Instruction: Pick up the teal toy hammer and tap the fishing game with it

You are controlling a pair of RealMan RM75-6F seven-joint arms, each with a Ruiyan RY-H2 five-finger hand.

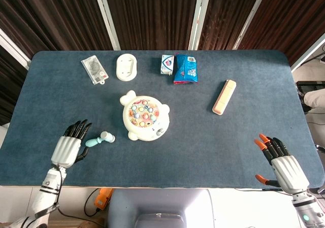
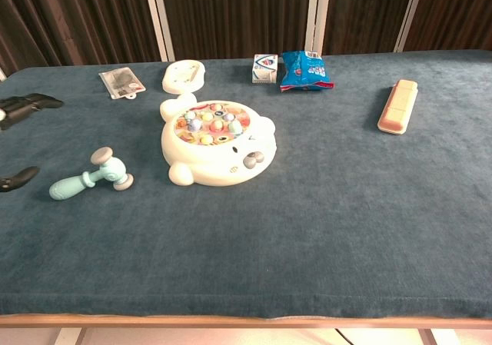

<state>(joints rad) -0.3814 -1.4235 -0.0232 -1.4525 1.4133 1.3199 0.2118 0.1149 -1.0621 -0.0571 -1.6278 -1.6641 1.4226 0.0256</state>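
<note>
My left hand (image 1: 69, 145) hovers, fingers spread, just beside the teal toy hammer (image 1: 99, 139), near the table's (image 1: 203, 152) front-left edge; right hand (image 1: 282, 164) spread too.

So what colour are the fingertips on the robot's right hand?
Orange, on the right hand, which is otherwise dark-fingered with a silver back; the head view shows it best.

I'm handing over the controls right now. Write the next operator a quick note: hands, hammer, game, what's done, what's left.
Left hand: open, fingers spread, just left of the teal toy hammer, not touching it.
Right hand: open, idle at the table's near right edge.
The hammer lies flat on the cloth, head toward the fishing game, a short gap between them.
Done: hammer set down, no longer held.
Left: draw the left hand back from the hammer.
</note>
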